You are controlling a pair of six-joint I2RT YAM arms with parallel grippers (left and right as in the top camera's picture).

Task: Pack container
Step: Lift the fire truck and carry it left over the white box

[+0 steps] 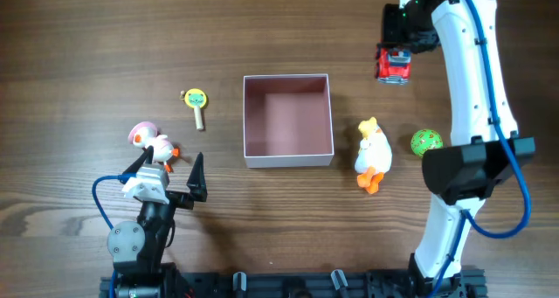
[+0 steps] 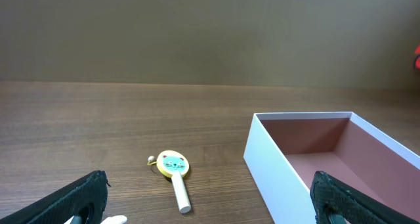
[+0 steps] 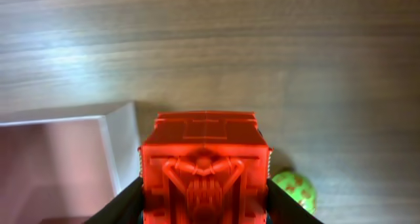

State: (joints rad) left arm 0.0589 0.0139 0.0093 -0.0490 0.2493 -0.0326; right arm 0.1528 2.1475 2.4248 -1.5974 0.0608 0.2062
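Note:
The container (image 1: pixel 287 156), a square white-walled box with a dusty-pink inside, sits mid-table with nothing in it; it also shows in the left wrist view (image 2: pixel 275 168) and the right wrist view (image 3: pixel 121 152). My right gripper (image 1: pixel 395 60) is shut on a red toy truck (image 1: pixel 394 66) and holds it above the table, to the container's upper right; the truck (image 3: pixel 205 165) fills the right wrist view. My left gripper (image 1: pixel 170 169) is open and empty, left of the container, with its fingertips above the table near a pink-and-white bird toy (image 1: pixel 150 143).
A yellow-rimmed green cat-face rattle on a stick (image 1: pixel 197 104) lies left of the container, also in the left wrist view (image 2: pixel 174 166). A yellow-and-white duck (image 1: pixel 373 152) and a green ball (image 1: pixel 426 142) lie to the container's right; the ball also shows in the right wrist view (image 3: pixel 295 190).

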